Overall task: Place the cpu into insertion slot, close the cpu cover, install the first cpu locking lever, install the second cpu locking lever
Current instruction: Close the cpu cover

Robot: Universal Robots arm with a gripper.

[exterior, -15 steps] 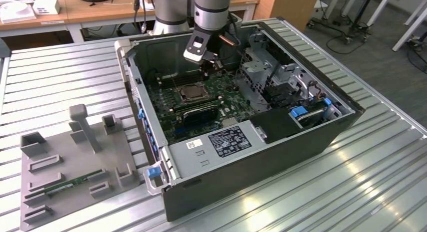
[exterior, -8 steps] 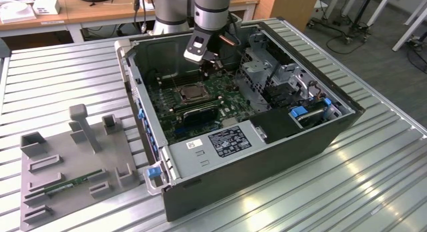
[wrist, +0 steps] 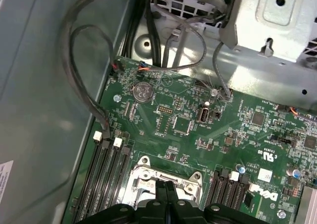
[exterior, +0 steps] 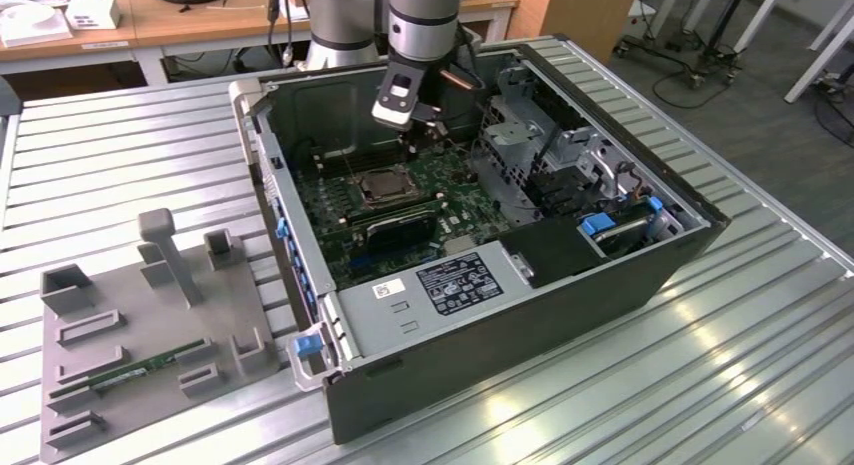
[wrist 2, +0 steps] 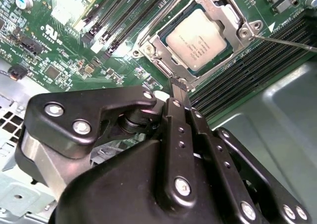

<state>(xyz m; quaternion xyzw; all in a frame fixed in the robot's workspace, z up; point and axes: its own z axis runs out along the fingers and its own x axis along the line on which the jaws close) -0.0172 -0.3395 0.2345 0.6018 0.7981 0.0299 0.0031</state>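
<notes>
In the second wrist view, a small flat silvery-tan cpu [wrist 2: 195,38] lies framed by the thin silvery square cpu cover [wrist 2: 151,49] on a green motherboard [wrist 2: 64,55]. Black fingers [wrist 2: 174,110], pressed together, end just beside the cover. In the first wrist view, they hide the cpu.

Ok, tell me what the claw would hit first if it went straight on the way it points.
Probably the near edge of the cpu cover, just ahead of the shut claw; the cpu lies beyond. Depth is hard to judge.
</notes>
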